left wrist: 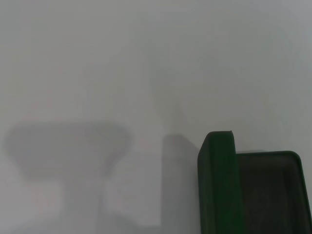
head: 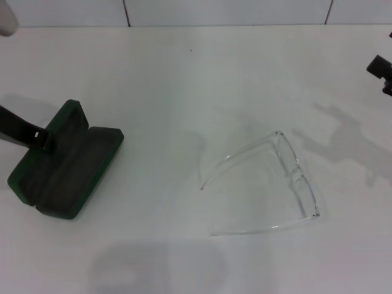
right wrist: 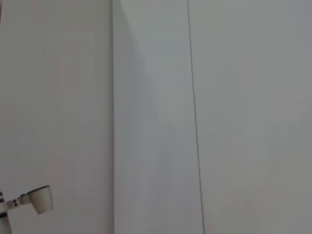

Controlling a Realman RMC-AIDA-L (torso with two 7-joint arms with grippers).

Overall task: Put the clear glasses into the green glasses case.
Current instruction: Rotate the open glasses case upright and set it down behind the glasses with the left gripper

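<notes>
The green glasses case (head: 113, 139) lies open on the white table at the left, its dark felt lining facing up. My left gripper (head: 38, 137) comes in from the left edge and touches the case's far half. In the left wrist view the green glasses case (left wrist: 217, 185) shows close up, with its rim and lining in one corner. The clear glasses (head: 288, 174) lie unfolded on the table right of centre, apart from the case, with the arms pointing toward it. My right gripper (head: 383, 70) hangs at the far right edge, above and away from the glasses.
A white tabletop (head: 184, 79) runs to a tiled white wall (head: 226, 11) at the back. The right wrist view shows white panels and a small white cup-shaped object (right wrist: 40, 199). The arms cast shadows on the table near the glasses.
</notes>
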